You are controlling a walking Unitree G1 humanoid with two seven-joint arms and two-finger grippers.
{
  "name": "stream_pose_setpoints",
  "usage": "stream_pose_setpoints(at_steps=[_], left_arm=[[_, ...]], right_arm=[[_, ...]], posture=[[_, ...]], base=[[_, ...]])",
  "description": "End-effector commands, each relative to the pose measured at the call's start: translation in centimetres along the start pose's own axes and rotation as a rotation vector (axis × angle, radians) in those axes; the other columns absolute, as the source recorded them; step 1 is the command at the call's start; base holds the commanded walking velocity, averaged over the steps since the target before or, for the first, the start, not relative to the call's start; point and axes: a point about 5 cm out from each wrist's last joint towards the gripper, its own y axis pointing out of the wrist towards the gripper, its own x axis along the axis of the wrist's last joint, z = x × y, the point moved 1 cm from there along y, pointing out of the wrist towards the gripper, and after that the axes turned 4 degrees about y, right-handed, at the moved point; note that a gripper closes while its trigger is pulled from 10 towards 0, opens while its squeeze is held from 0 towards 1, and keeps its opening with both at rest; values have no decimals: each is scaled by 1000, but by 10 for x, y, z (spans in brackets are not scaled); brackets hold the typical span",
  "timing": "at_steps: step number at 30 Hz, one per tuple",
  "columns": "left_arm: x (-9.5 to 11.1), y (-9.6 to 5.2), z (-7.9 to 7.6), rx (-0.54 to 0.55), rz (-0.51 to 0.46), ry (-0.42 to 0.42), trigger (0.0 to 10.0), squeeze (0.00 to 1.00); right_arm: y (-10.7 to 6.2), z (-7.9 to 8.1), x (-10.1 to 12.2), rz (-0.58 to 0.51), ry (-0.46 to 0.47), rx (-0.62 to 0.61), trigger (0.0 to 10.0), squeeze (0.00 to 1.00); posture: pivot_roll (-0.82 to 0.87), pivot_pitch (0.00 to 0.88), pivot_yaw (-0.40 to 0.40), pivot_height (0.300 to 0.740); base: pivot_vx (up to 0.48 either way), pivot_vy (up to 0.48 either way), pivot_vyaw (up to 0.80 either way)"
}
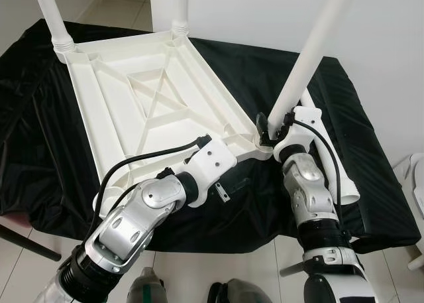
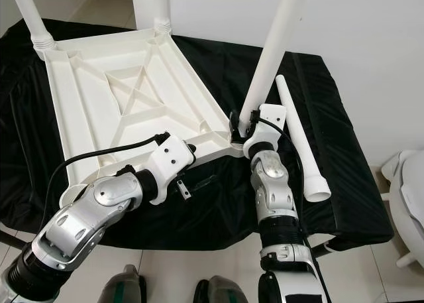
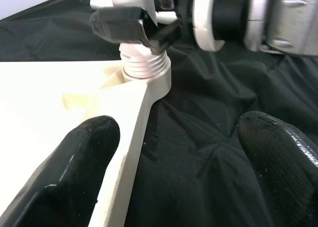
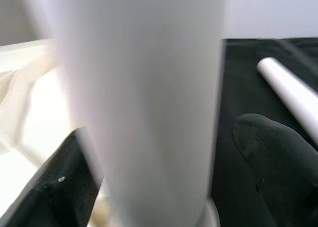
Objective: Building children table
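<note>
A white plastic tabletop (image 1: 112, 111) lies upside down on a black cloth. Two white legs (image 1: 50, 11) (image 1: 176, 4) stand in its far corners. A third leg (image 1: 311, 51) rises, leaning, from the near right corner socket (image 3: 145, 68). My right gripper (image 1: 270, 127) is open around this leg just above its threaded base; in the right wrist view the leg (image 4: 149, 103) stands between the fingers. My left gripper (image 3: 179, 162) is open at the tabletop's near edge, one finger (image 3: 74, 167) over the plastic and the other over the cloth. A loose leg (image 2: 301, 137) lies on the cloth at the right.
The black cloth (image 1: 40, 150) hangs over the edges of a low table, with tiled floor around it. A white wall stands behind. A white object (image 1: 416, 177) sits on the floor at the far right. Grey-green shapes (image 1: 147, 288) show at the bottom edge.
</note>
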Motion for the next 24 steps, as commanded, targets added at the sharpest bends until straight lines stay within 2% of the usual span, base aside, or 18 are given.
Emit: stream_pose_setpoints(at_steps=[1, 5, 7, 12, 13, 14, 15, 16, 24], left_arm=[[0, 0, -3, -41, -6, 3, 10000, 0], [1, 0, -1, -27, -9, 12, 10000, 0], [1, 0, 2, -15, -9, 15, 10000, 0], [1, 1, 4, -10, -14, 15, 10000, 0], [2, 1, 4, -9, -16, 15, 10000, 0], [2, 1, 4, -9, -16, 15, 10000, 0], [2, 1, 4, -8, -18, 17, 10000, 0], [2, 1, 5, -4, -21, 17, 10000, 0], [4, 2, 9, 12, -29, 17, 10000, 0]], right_arm=[[-8, 5, -2, -3, 30, 35, 10000, 0], [-23, 10, -4, -14, 25, 72, 10000, 0], [-37, 5, -3, -32, 14, 76, 10000, 0], [-47, -2, -1, -29, 24, 47, 10000, 0], [-48, -3, 0, -36, 24, 46, 4863, 0], [-48, -3, 0, -36, 24, 46, 4863, 0], [-49, -3, 0, -38, 25, 43, 314, 0], [-50, -3, 1, -41, 29, 48, 0, 0], [-53, 0, -1, -11, 48, 54, 0, 0]], posture=[[54, 9, -95, 740], [46, 17, -90, 740], [34, 26, -80, 740], [26, 29, -77, 740], [26, 29, -77, 740], [26, 29, -77, 740], [26, 29, -77, 740], [26, 29, -77, 740], [20, 36, -75, 740]], base=[[0, 0, 0], [0, 0, 0], [0, 0, 0], [0, 0, 0], [0, 0, 0], [0, 0, 0], [0, 0, 0], [0, 0, 0], [0, 0, 0]])
